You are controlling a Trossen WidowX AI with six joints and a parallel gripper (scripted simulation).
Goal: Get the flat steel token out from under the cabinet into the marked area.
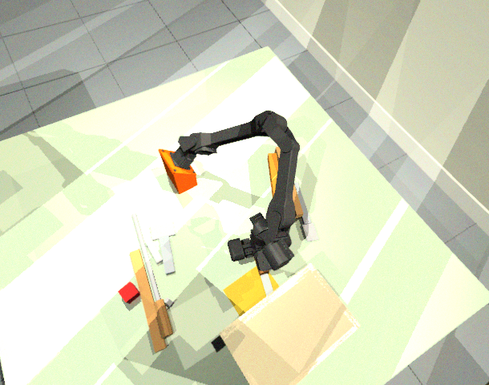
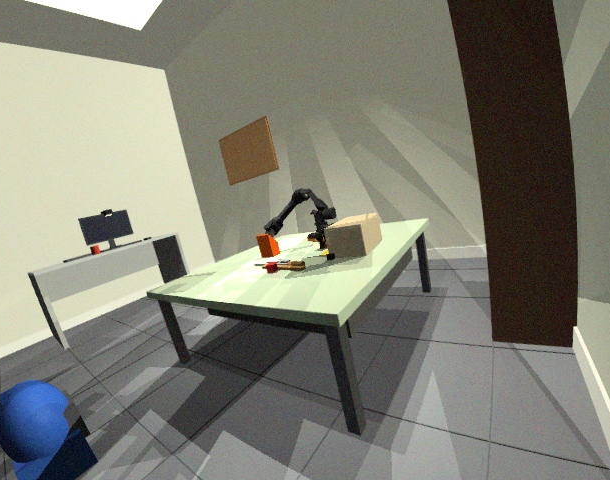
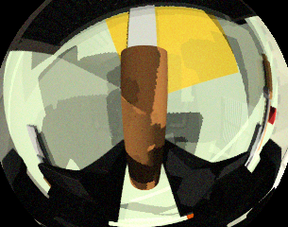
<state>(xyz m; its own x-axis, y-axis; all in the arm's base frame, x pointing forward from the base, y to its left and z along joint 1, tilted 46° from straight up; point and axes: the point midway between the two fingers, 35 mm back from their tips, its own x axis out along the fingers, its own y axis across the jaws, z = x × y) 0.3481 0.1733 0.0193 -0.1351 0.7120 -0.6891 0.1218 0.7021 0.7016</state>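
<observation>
My gripper (image 1: pixel 263 268) (image 2: pixel 319 241) (image 3: pixel 143 143) is shut on a tool's brown wooden handle (image 3: pixel 144 108). The tool's flat grey blade (image 1: pixel 266 284) (image 3: pixel 143 26) reaches out over the yellow marked area (image 1: pixel 241 294) (image 3: pixel 191 41), toward the front of the beige cabinet (image 1: pixel 294 327) (image 2: pixel 354 235). The gripper hangs low over the table at the edge of the marked area away from the cabinet. The steel token shows in no view; no vent slots can be made out.
An orange wedge block (image 1: pixel 180 174) (image 2: pixel 267 245) stands at the arm's base. A second wooden-handled tool (image 1: pixel 297 207) lies behind the arm. A long wooden plank (image 1: pixel 151 304), a white rod (image 1: pixel 143 249), a grey angled piece (image 1: pixel 167 254), a red cube (image 1: pixel 128 292) and a small black cube (image 1: pixel 217 343) lie left of the marked area.
</observation>
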